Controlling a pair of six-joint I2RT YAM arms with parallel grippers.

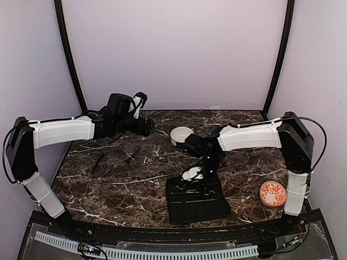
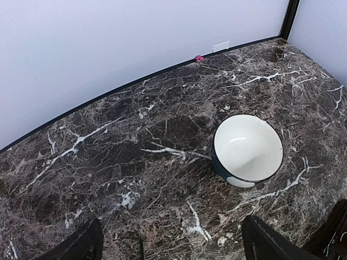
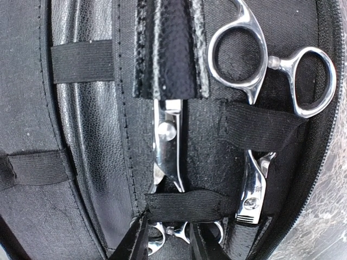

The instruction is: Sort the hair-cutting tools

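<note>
While the right gripper point(image 3: 168, 227) hangs directly over the flat black zip-edged fabric case point(image 3: 32, 108), its two dark fingers stand a little apart on either side of the ring handles of a silver metal pair of scissors point(image 3: 166, 141). Whether they actually pinch those handles I cannot tell. That pair lies in the case's middle slot, threaded under a black elastic strap point(image 3: 187, 206), with its blades tucked beneath a textured black flap point(image 3: 171, 49), probably to cover the points. A second silver pair of scissors point(image 3: 252, 184) sits in the slot just beside it, turned the other way with its rings up by the flap, and is likewise pinned by elastic. The loops on the case's other half hold nothing. Two thin black stick-like pieces point(image 1: 97, 162) lie loose on the dark marble table point(image 1: 124, 189), well apart from the case, so the sorting looks only partly done. The left gripper point(image 2: 171, 227) hovers wide open and empty near the white round bowl point(image 2: 238, 135), which also holds nothing.
</note>
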